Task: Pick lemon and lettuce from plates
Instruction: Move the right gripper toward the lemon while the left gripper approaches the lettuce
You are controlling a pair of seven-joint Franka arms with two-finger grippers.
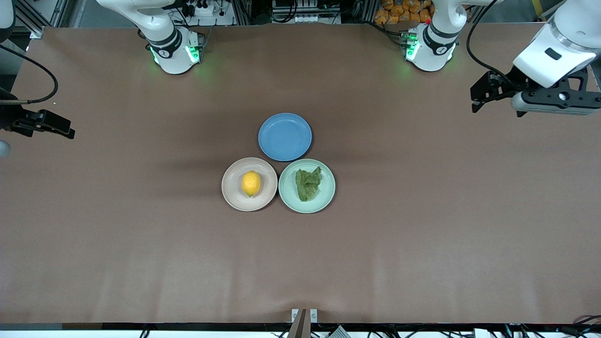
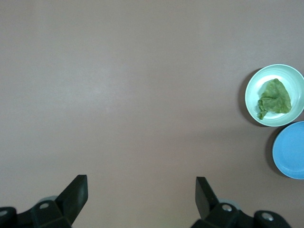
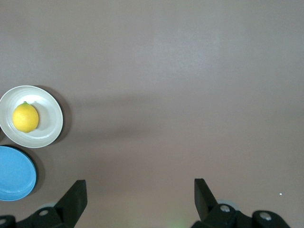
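Both arms wait, pulled back to opposite ends of the desk (image 1: 141, 263), wrists bent so cams look straight down.

Left end effector (image 1: 479, 96) hovers over bare desk at the left arm's end, well apart from the plates. Fingers (image 2: 76, 192) spread wide, nothing between them, touching nothing. Right end effector (image 1: 61, 129) hovers over the right arm's end, also well apart from the plates; fingers (image 3: 76, 194) equally wide, empty.

Desk top: matte brown, smooth, faint creases.

Three round shallow plates, smooth w/ low rims, clustered mid-desk, about midway between the two end effectors, rims touching or nearly so. Beige-pink plate (image 1: 232, 195) sits on the side toward the right end effector and carries the lemon (image 1: 251, 183): oval, smooth yellow rind, roughly centred. Mint green plate (image 1: 328, 195) sits on the side toward the left end effector and carries the lettuce (image 1: 308, 183): crumpled, wrinkly olive-green leaf, irregular shape, approx centred. Blue plate (image 1: 284, 136) lies farther from the front cam than the other two, nothing on it.
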